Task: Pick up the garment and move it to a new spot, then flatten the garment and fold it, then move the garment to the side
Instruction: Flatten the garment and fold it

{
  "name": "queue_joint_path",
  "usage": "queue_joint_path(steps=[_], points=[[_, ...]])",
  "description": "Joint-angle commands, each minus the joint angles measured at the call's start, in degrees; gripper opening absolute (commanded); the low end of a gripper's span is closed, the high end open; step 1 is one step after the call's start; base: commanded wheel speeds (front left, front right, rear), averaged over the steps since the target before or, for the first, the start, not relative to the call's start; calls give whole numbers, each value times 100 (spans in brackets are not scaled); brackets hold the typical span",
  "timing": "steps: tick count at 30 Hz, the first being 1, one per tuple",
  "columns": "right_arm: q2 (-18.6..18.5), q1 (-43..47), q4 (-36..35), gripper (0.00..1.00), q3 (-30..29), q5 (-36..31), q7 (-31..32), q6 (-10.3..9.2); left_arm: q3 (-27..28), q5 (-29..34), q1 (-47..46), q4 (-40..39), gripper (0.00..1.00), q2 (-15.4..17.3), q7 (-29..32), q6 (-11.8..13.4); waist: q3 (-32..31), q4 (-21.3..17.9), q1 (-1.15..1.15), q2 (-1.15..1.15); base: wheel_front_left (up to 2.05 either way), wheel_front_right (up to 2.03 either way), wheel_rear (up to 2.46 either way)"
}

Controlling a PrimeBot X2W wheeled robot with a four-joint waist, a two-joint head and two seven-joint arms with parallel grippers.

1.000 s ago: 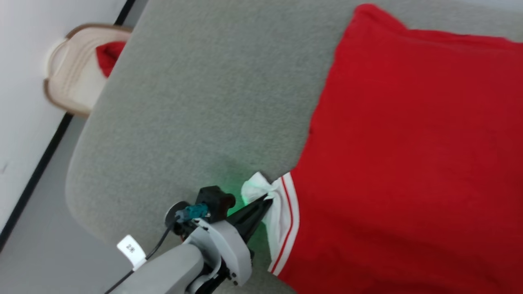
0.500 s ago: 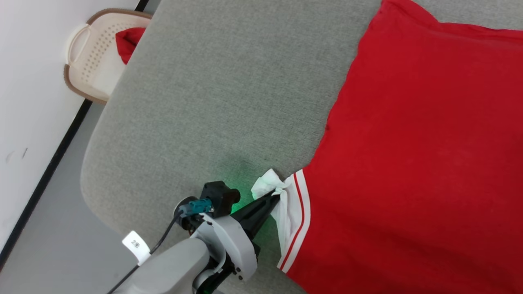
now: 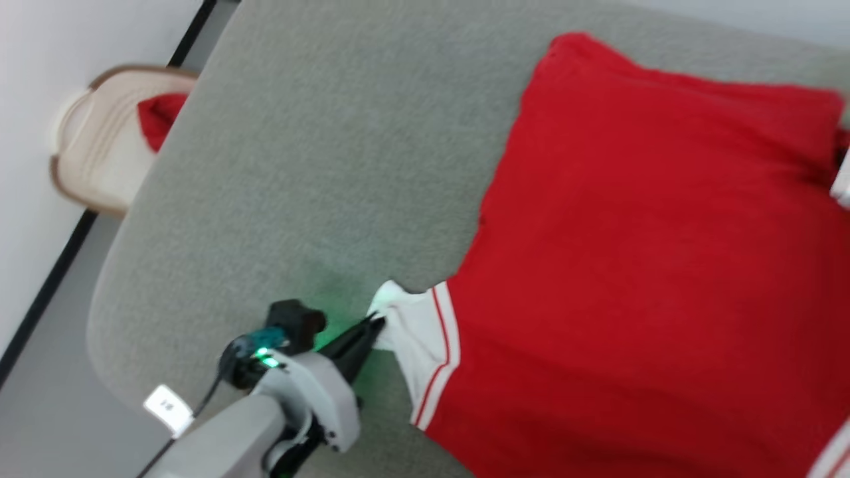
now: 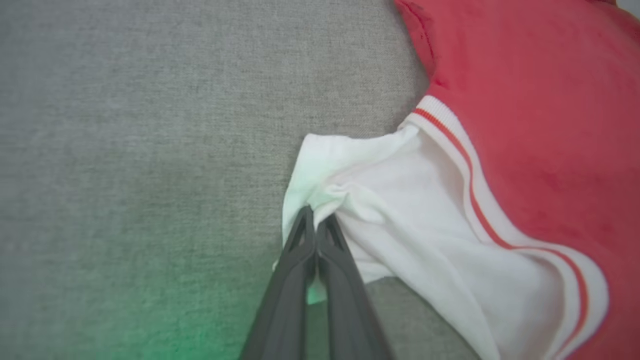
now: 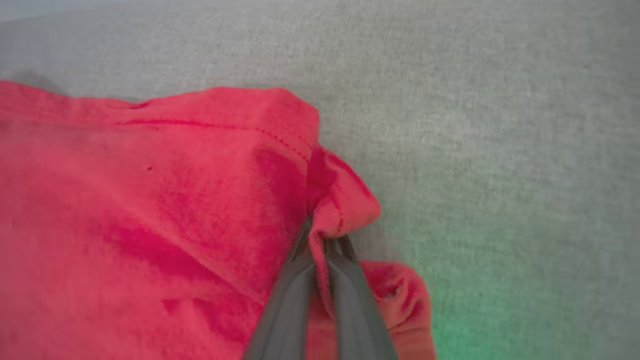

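The garment, a red jersey with white sleeves and red-white trim, lies spread on the grey padded table, its lettering hidden. My left gripper is shut on the bunched edge of the white sleeve at the jersey's lower left. In the left wrist view the left gripper pinches the white sleeve between closed fingers. In the right wrist view my right gripper is shut on a puckered red corner of the garment, near its hem.
A cream laundry basket holding a small red cloth stands on the floor beyond the table's left edge, by the white wall. Bare grey table surface lies left of and beyond the jersey.
The head camera swung, shifting the whole picture. The jersey's far right corner and a bit of the right side have come into view. The left gripper still holds the sleeve.
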Motion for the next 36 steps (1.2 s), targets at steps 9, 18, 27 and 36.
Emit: queue_joint_path(steps=[9, 18, 27, 36], points=[[-322, 1823, -1632, 0, 967, 1604, 374, 0, 82, -158, 506, 82, 0, 442, 84, 210, -907, -923, 0, 0, 0, 0, 0], [-461, 3782, -3448, 0, 684, 2369, 639, 0, 55, -249, 757, -59, 0, 559, 154, 278, -1232, -1381, 0, 0, 0, 0, 0], [149, 5597, -4816, 0, -88, 2392, 683, 0, 88, -356, 971, -67, 0, 577, 114, 296, -1392, -1599, 0, 0, 0, 0, 0], [592, 6176, -5124, 0, -294, 2075, 336, 0, 132, -355, 1053, -93, 0, 611, 102, 313, -1386, -1763, 0, 0, 0, 0, 0]])
